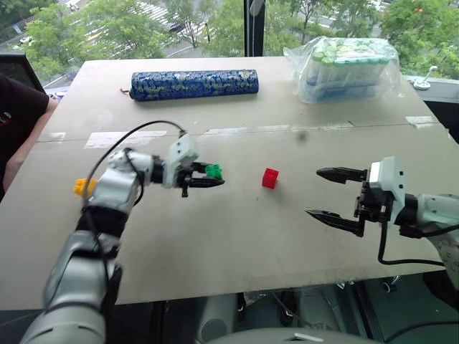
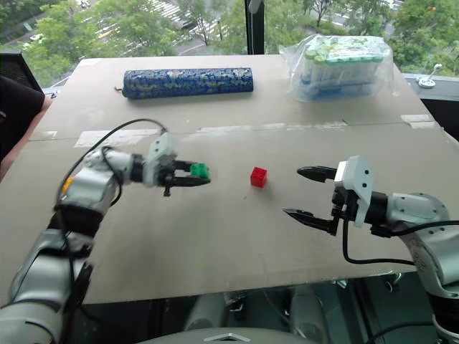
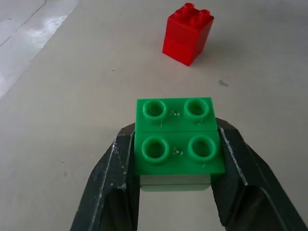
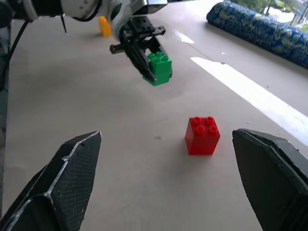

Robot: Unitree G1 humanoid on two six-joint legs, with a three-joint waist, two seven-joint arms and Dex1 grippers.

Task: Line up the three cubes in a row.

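I count three studded toy blocks on my screens, one of each colour: one green block (image 1: 214,170), one red block (image 1: 270,178) and one yellow block (image 1: 82,187). The green block shows four studs on top in the left wrist view, and the red one shows four as well in the right wrist view. I have two grippers, one left gripper (image 1: 208,176) and one right gripper (image 1: 324,193), each with two black fingers. I see one long blue patterned roll (image 1: 193,84) and one clear bag of tubes (image 1: 344,68). There is one table (image 1: 229,244) and one person's arm (image 1: 18,118) at its edge.
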